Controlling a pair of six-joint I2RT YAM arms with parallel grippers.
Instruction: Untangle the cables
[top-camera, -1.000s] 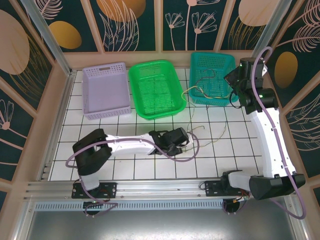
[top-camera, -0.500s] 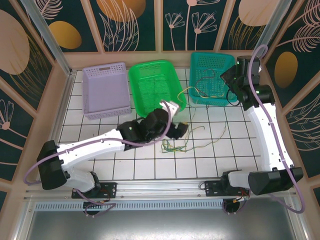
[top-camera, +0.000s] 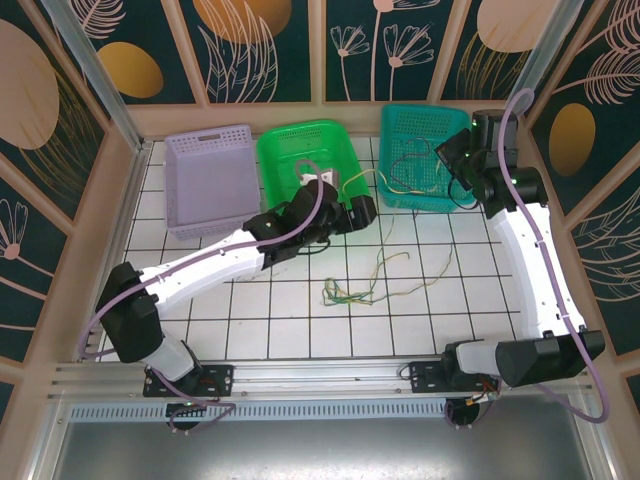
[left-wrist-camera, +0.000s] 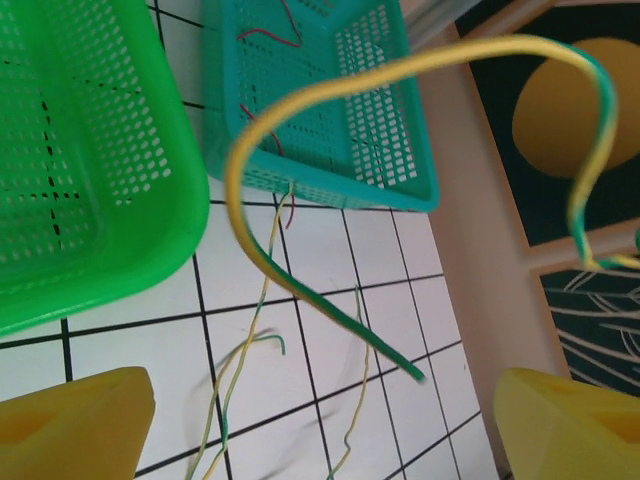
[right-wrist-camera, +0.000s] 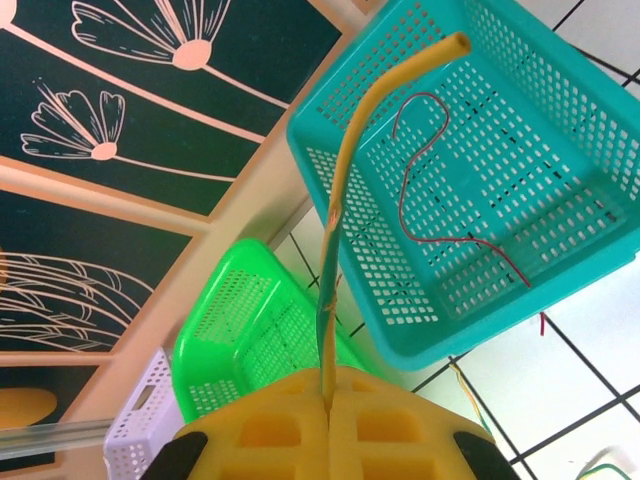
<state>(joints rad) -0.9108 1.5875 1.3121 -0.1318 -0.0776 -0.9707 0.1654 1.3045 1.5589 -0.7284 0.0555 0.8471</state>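
The left gripper (top-camera: 358, 208) has swung up from the middle of the table to the near right corner of the green basket (top-camera: 300, 130). Its fingers are wide apart and pinch nothing. A yellow-green cable (left-wrist-camera: 232, 185) just loops in front of them. The right gripper (top-camera: 455, 160), further right of that basket, squeezes a yellow cable (right-wrist-camera: 335, 210). The other cables (top-camera: 350, 292) lie loose on the table, except a red one in the teal basket. I think the tangle is only partly undone.
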